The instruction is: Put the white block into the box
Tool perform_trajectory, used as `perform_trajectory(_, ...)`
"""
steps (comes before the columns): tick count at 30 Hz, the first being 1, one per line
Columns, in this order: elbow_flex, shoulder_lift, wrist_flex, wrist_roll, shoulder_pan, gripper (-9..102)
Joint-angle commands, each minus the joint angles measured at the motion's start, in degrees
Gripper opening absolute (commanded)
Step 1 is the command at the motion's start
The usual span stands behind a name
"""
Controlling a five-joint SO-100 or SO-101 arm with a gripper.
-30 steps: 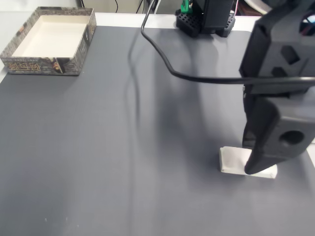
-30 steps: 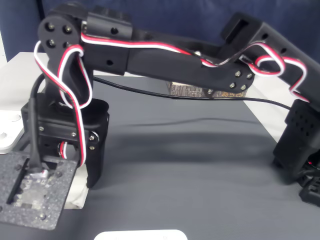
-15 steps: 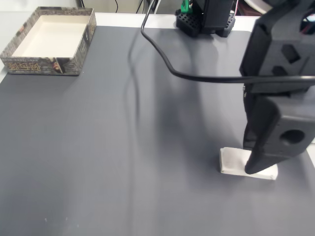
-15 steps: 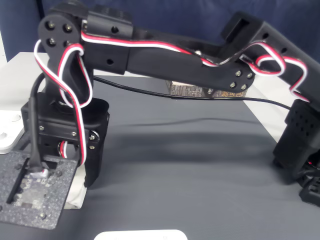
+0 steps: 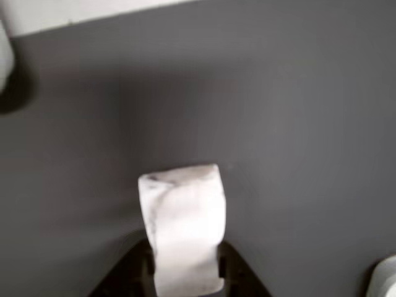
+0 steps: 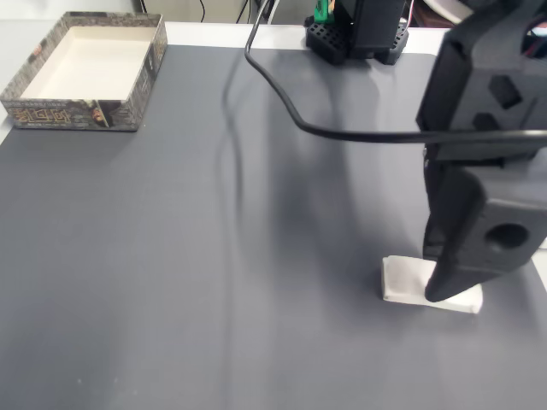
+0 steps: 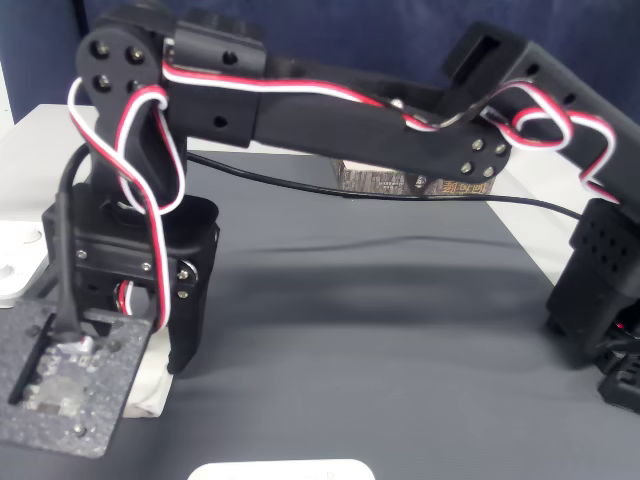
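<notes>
where the gripper (image 6: pixel 444 295) meets the mat (image 6: pixel 214 256), jaws clench the block (image 6: pixel 406 280); box (image 6: pixel 85 70) well apart, far corner.

A dark grey mat (image 6: pixel 214 256) is covering the table, whose white top (image 6: pixel 222 34) is showing along the far edge. In a fixed view, the box (image 6: pixel 85 115) is sitting at the far left corner, the white block (image 6: pixel 402 282) is lying near right, and the arm's black base (image 6: pixel 355 38) is standing at the far edge.

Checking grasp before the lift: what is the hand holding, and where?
The hand grips the small matte white oblong block at its right end, across its width.
</notes>
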Motion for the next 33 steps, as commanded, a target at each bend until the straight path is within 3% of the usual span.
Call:
perform_trajectory(1, 1.5, 12.9, 0.4, -1.3, 1.5, -2)
perform_trajectory(24, 23.7, 35.8, 0.3, -16.3, 6.3, -2)
perform_trajectory(33, 30.5, 40.2, -0.3, -30.2, 10.0, -2)
